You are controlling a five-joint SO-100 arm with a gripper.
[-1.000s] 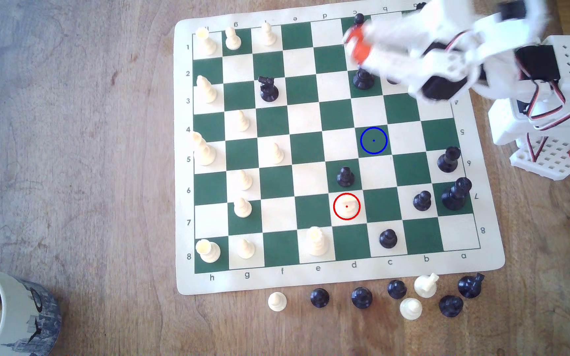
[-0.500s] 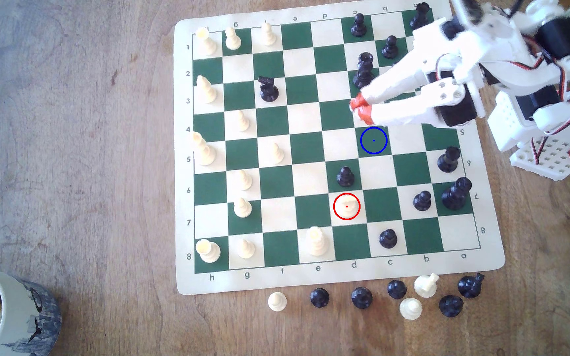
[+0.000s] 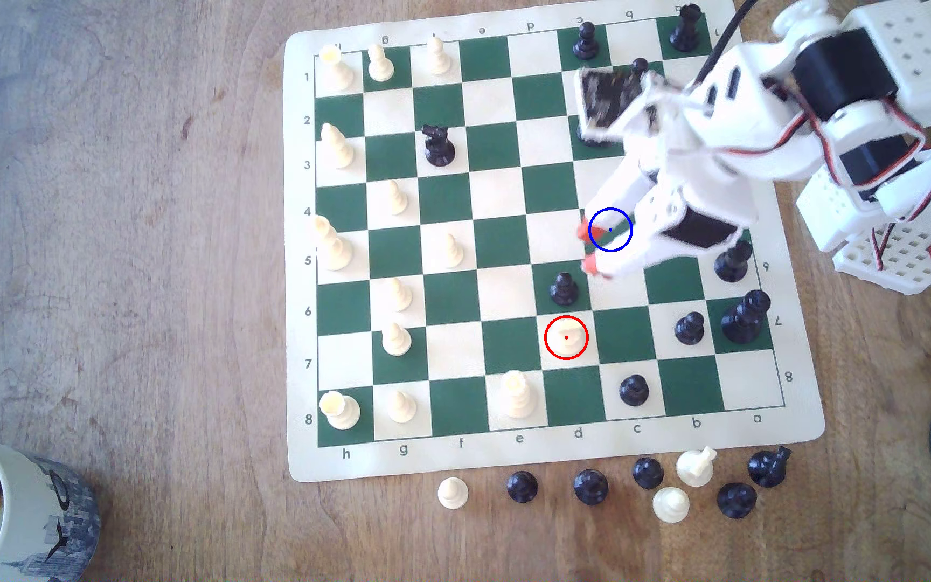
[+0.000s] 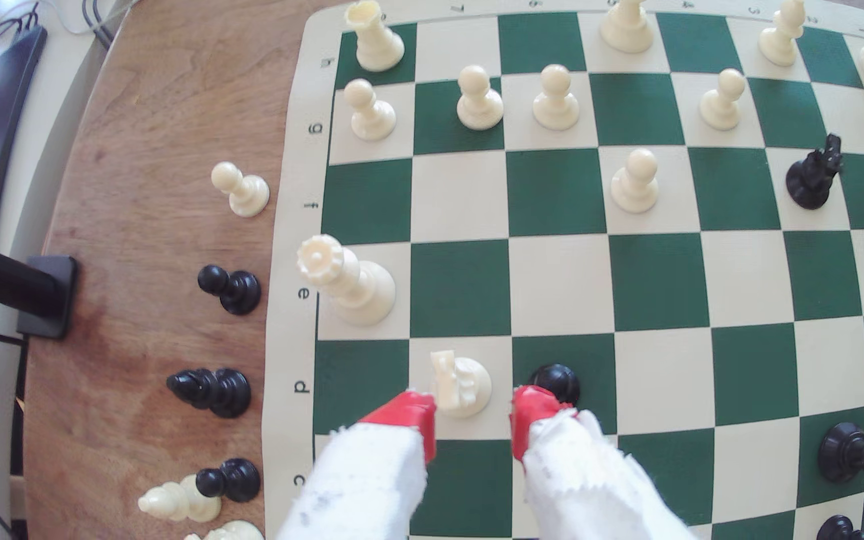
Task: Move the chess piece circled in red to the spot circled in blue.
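The chess piece circled in red (image 3: 566,337) is a short cream piece with a lopsided top, standing on a cream square in the d file. In the wrist view this piece (image 4: 458,384) appears just beyond my red fingertips (image 4: 409,413). My gripper (image 3: 588,248) hovers open and holds nothing, about two squares from the piece. It partly covers the spot circled in blue (image 3: 607,242), a dark green square. A black pawn (image 3: 564,288) stands between the gripper and the ringed piece, close to one fingertip.
Cream and black pieces stand across the green-and-cream board (image 3: 513,456). Several captured pieces (image 3: 648,487) line the wooden table by the board's edge. A mug (image 3: 4,515) sits at the exterior view's lower left. The arm's base (image 3: 894,240) stands at the right.
The gripper has swung from the board's far edge to the blue ring. Its fingertips have spread wider apart. No piece has moved.
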